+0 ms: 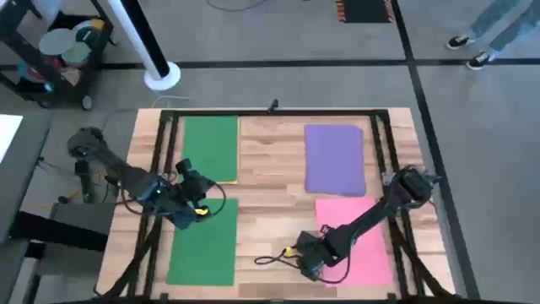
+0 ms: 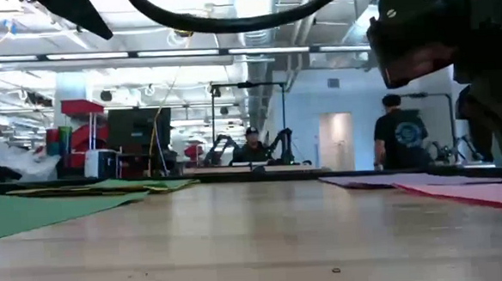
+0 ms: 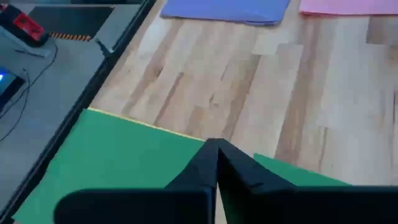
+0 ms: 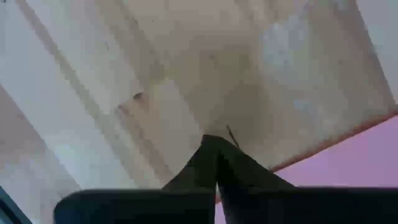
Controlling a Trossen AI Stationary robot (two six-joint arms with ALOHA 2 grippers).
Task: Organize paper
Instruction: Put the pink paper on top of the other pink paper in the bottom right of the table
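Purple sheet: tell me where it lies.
In the high view the purple sheet lies flat on the table's far right part, just beyond the pink sheet.

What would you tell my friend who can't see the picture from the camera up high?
From above, a wooden table holds four patches of paper: two green sheets on the left, a purple sheet and a pink sheet on the right. The left gripper, shut, sits between the green sheets; the right gripper, shut, is beside the pink one.

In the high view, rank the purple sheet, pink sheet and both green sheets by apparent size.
1. Near green sheet.
2. Purple sheet and far green sheet: too alike to rank.
Pink sheet: partly hidden by the right arm, so unranked.
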